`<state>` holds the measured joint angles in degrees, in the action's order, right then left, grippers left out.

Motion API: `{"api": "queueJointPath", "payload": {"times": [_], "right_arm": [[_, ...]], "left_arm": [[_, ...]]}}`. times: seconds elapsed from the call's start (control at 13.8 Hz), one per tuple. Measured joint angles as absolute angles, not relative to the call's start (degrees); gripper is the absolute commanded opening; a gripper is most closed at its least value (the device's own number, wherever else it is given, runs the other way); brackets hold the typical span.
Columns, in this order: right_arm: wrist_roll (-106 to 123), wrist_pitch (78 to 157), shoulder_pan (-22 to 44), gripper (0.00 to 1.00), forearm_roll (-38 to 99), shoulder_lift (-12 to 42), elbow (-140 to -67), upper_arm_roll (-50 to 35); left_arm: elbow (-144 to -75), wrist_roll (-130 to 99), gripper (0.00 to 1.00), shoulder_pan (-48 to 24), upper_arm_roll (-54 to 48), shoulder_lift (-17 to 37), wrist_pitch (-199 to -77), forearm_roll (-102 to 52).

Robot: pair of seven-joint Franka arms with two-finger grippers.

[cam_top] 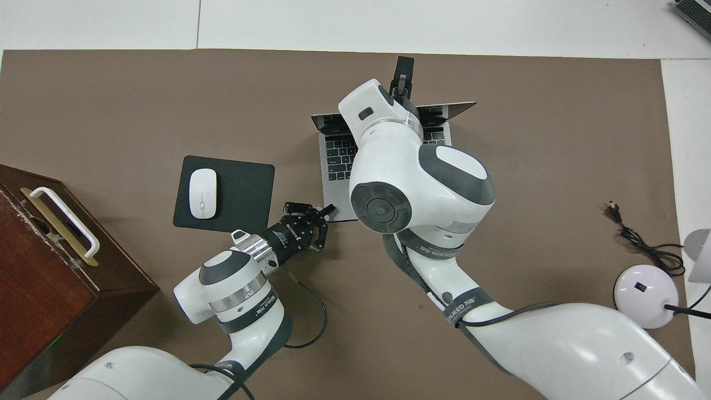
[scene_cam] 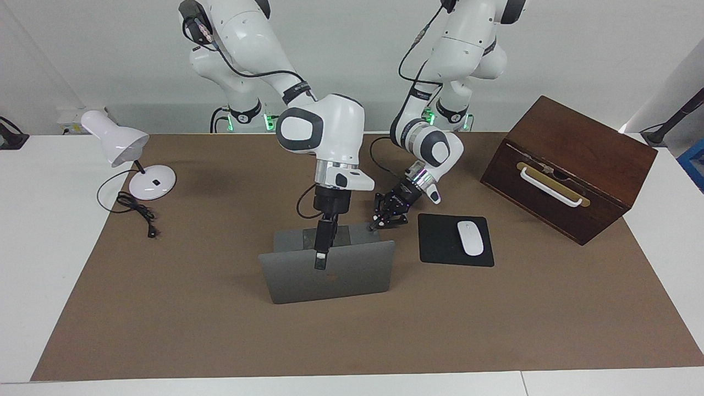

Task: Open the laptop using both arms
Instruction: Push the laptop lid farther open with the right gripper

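Silver-grey laptop (scene_cam: pixel 328 272) sat mid-table on the brown mat, lid raised roughly upright with its back away from the robots, grey keyboard deck (cam_top: pixel 336 161) flat and facing them, just beside the black mouse pad (scene_cam: pixel 454 240).

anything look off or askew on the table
Mostly tidy. The wooden box at the left arm's end sits upright, its handle on the front. The lamp lies unplugged, its cord loose on the mat. The laptop is part open and looks intact.

"weed" (partly cut) on right arm (cam_top: pixel 461 311) band
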<state>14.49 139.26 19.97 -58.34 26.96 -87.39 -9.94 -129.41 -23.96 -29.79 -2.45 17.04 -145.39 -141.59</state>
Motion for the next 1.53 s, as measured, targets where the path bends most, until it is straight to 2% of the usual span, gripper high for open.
{"api": "queueJointPath", "payload": {"times": [0.8,1.53], "right_arm": [[14.5,139.2,19.8,1.00,-60.8,30.3,-82.4,-9.8],[14.5,138.5,19.8,1.00,-63.4,30.8,-81.4,-9.7]], "left_arm": [[-129.4,-23.9,0.00,-29.8,-2.5,17.0,-145.4,-141.6],[-129.4,-23.9,0.00,-29.8,-2.5,17.0,-145.4,-141.6]]}}
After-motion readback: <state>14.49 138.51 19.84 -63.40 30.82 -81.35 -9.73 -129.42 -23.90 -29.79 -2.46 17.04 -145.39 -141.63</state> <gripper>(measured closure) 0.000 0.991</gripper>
